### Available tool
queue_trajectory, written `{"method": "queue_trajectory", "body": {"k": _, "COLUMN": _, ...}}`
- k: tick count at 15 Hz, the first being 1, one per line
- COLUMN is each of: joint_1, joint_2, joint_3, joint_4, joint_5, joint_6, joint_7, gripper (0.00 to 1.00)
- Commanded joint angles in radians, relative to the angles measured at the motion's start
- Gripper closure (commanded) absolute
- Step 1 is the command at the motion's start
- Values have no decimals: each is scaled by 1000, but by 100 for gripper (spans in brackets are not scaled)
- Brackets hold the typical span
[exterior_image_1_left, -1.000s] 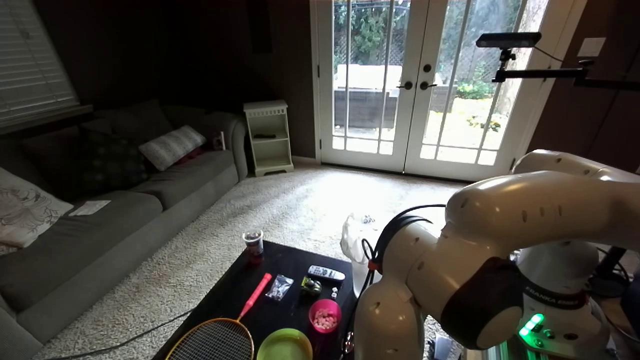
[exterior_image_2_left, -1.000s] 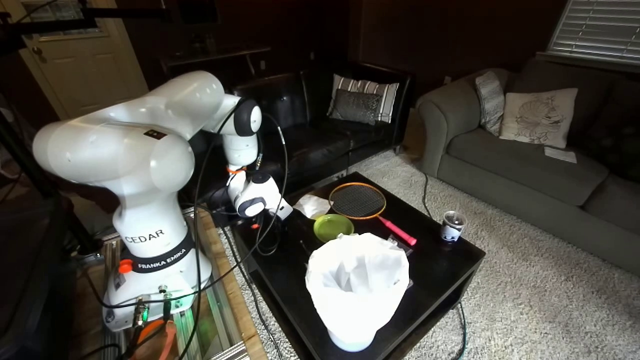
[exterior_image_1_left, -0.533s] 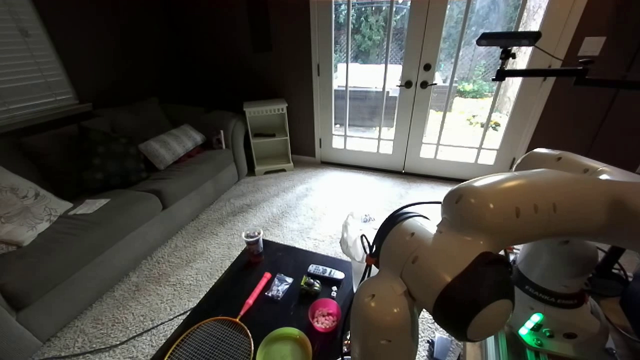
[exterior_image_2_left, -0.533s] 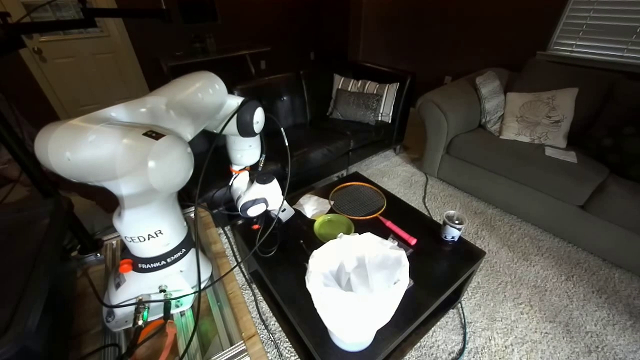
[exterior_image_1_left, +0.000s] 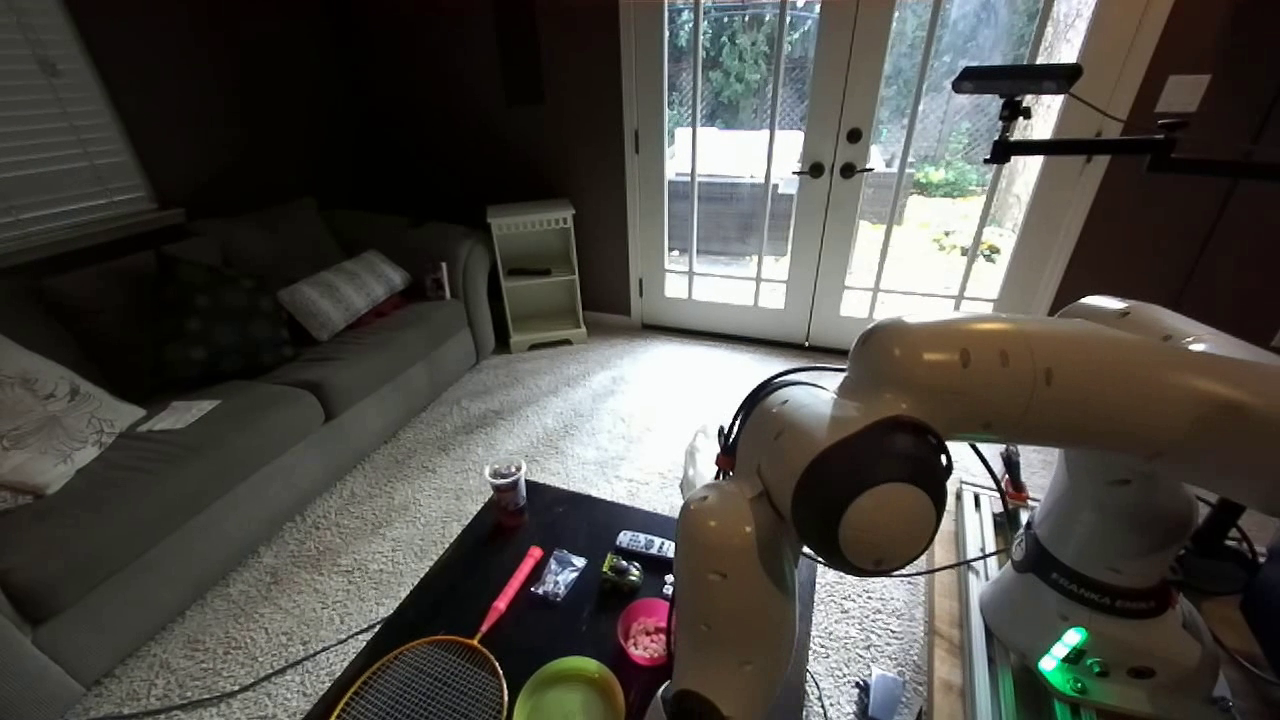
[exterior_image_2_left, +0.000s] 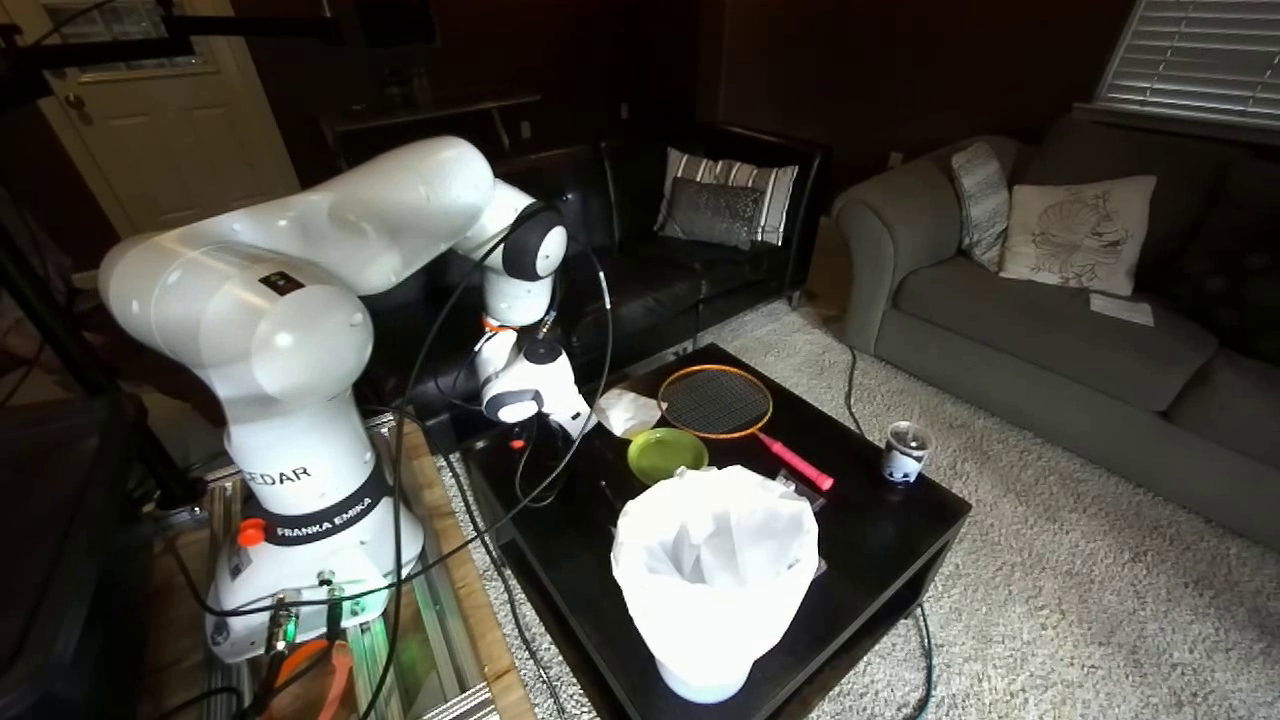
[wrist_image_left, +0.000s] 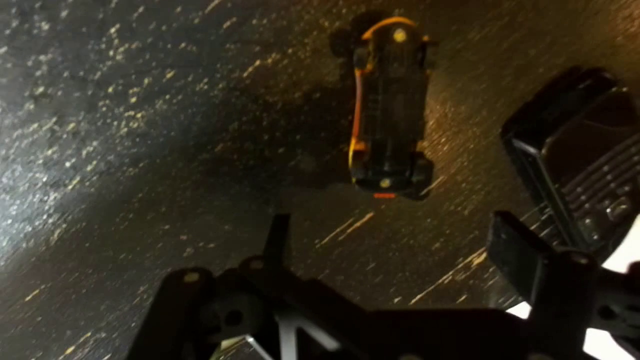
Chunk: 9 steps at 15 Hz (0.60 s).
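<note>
Wrist view. Item, gripper: I am holding its fingers wide apart, with nothing gripped between them. Item, toy car, one, orange-edged: it is lying underside up on the dark tabletop, ahead of the gripper, in line with the gap and touching neither side. Item, phone, one, black: it is lying at the right of the view, near the toy car but apart from it.

In an exterior view. Item, arm, white: it is standing bent over the tabletop. Item, bowl, pink, containing pink pieces: it is sitting partly hidden behind the arm. Item, plate, green: it is lying between bowl and racket. Items, bag, remote, cup: they are resting farther along.

In an exterior view. Item, trash can, white-lined: it is hiding part of the tabletop. Item, crumpled white sheet: it is lying beside plate and racket.
</note>
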Motion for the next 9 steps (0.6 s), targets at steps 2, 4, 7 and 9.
{"method": "queue_trajectory", "body": {"k": 2, "joint_1": -42, "joint_2": -75, "joint_3": -9, "joint_4": -127, "joint_5": -10, "joint_6": -40, "joint_7": -36, "gripper": 0}}
{"method": "queue_trajectory", "body": {"k": 4, "joint_1": -65, "joint_2": -81, "joint_3": 7, "joint_4": -147, "joint_5": -32, "joint_6": -67, "joint_7": -48, "gripper": 0}}
{"method": "queue_trajectory", "body": {"k": 7, "joint_1": -84, "joint_2": -90, "joint_3": 27, "joint_4": -172, "joint_5": -64, "joint_6": -106, "joint_7": -49, "gripper": 0}}
{"method": "queue_trajectory", "body": {"k": 9, "joint_1": -79, "joint_2": -91, "joint_3": 32, "joint_4": -178, "joint_5": -81, "joint_6": -132, "joint_7": -36, "gripper": 0}}
